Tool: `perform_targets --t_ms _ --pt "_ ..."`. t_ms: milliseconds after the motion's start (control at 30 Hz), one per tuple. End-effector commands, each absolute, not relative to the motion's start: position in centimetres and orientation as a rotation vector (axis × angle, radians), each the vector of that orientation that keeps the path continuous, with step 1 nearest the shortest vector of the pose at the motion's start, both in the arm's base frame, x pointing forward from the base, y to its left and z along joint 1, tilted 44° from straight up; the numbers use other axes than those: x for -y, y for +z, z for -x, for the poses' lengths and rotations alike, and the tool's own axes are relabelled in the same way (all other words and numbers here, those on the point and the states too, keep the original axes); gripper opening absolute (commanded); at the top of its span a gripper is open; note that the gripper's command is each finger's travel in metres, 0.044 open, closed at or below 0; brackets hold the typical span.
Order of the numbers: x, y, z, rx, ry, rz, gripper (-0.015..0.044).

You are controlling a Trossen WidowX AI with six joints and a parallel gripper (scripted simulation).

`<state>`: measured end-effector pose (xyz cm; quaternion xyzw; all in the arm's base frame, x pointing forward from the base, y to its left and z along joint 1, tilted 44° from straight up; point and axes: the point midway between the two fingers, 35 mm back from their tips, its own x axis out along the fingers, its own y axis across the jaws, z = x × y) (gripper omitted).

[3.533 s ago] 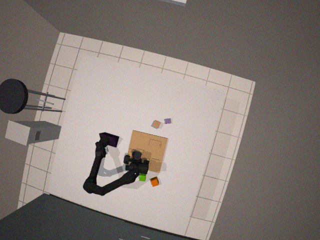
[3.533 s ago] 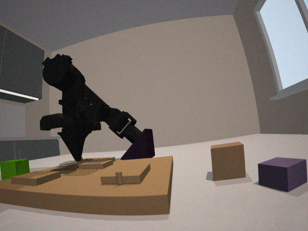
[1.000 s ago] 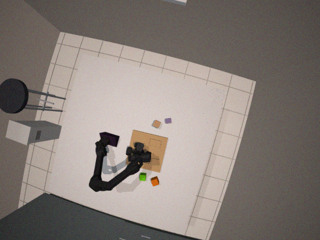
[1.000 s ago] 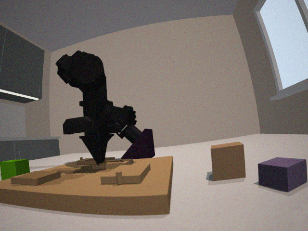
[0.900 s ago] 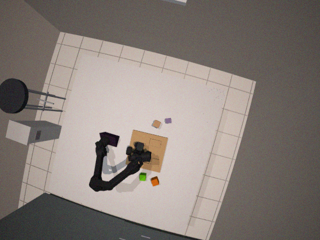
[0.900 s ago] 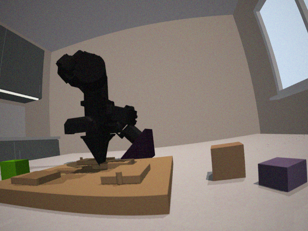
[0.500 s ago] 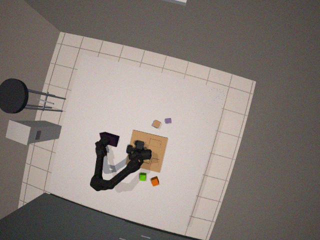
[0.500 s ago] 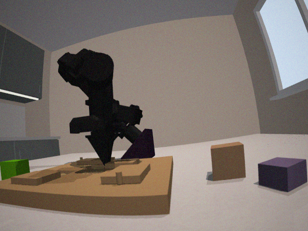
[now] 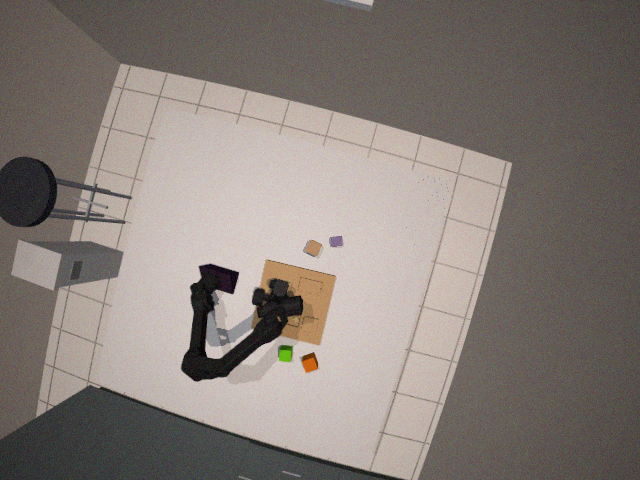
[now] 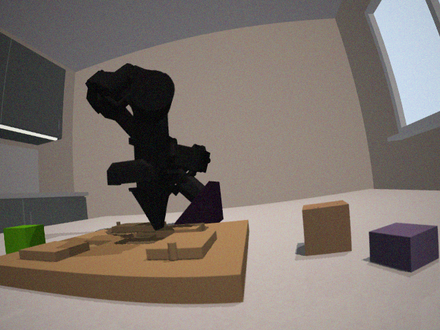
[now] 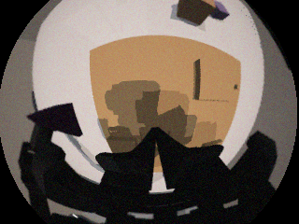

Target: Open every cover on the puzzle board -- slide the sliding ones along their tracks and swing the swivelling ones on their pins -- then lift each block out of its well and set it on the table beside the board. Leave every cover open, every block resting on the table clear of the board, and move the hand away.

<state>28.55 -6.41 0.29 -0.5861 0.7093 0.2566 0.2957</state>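
Across a pale bench (image 9: 232,180) (image 10: 284,302) (image 11: 61,56), a bent black arm (image 9: 197,330) (image 10: 152,141) (image 11: 44,154) reaching over the wooden puzzle board (image 9: 278,268) (image 10: 124,269) (image 11: 140,56), claw (image 10: 158,227) (image 11: 155,129) pointing down, narrow and empty. On the bench beside the board, clear of its edges: a tan block (image 9: 313,248) (image 10: 326,229) (image 11: 193,11) near a purple block (image 9: 336,241) (image 10: 394,245) (image 11: 220,10) on one side, an orange block (image 9: 310,363) near a green block (image 9: 285,353) (image 10: 23,238) on the opposite side.
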Motion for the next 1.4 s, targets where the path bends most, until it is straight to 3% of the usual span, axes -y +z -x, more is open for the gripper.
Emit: perform_targets --t_ms 0,1000,1367 --pt "5.6 0.6 -28.9 -1.872 0.687 1.557 0.0" --pt "3.1 2.6 -29.1 -1.878 0.677 1.551 0.0" --pt "3.1 4.3 -26.3 -1.769 -0.259 0.885 0.0"
